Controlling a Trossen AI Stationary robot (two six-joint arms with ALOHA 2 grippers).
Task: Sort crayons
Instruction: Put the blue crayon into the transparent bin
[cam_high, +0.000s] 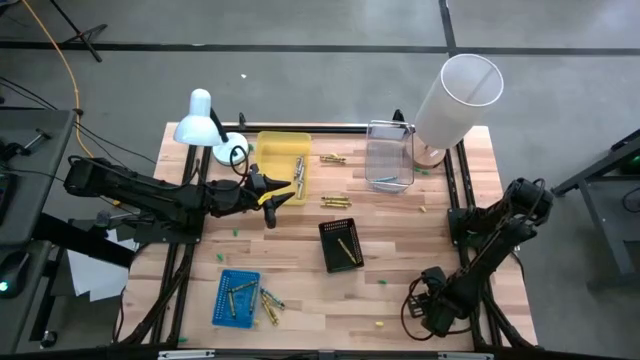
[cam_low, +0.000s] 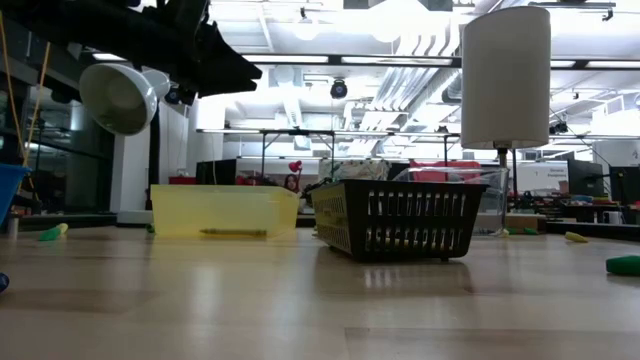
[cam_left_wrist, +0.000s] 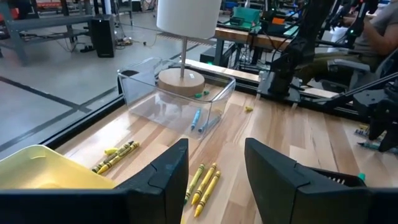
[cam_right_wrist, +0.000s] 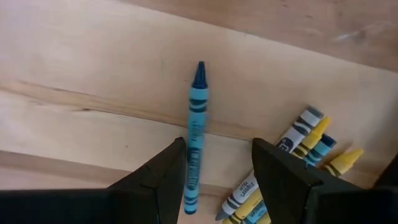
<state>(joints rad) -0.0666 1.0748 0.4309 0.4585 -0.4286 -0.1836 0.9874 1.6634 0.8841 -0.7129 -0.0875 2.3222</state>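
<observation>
While the left gripper (cam_high: 276, 193) hangs above the table at the near left corner of the yellow tray (cam_high: 272, 150), its claw is released, with the two fingers (cam_left_wrist: 168, 171) apart and nothing between them. Several crayons (cam_high: 297, 172) lie inside that tray. On the bare wood just right of it are two small bunches of yellow crayons: one pair (cam_high: 333, 159) towards the far side and another bunch (cam_high: 338, 202) nearer, just beyond the open claw in the left wrist view. A clear tray (cam_high: 390, 160) stands farther right, at the foot of a tall white lamp (cam_high: 458, 95), with a blue crayon (cam_left_wrist: 195, 119) inside it. A black basket (cam_high: 340, 243) sits near the middle of the table and holds one yellow crayon (cam_high: 348, 250). A blue tray (cam_high: 236, 297) at the near left holds a few more, and a loose cluster (cam_high: 268, 300) lies just beside its right edge. A white desk lamp (cam_high: 200, 122) stands at the far left corner.

The right gripper (cam_high: 432, 305) points straight down just above the table at the near right corner, claw likewise released. Its wrist view looks down on a blue crayon (cam_right_wrist: 196, 134) lying flat on wood between the parted fingers, not pinched by either, with a mixed bunch of yellow, blue and grey crayons (cam_right_wrist: 298, 155) close by
</observation>
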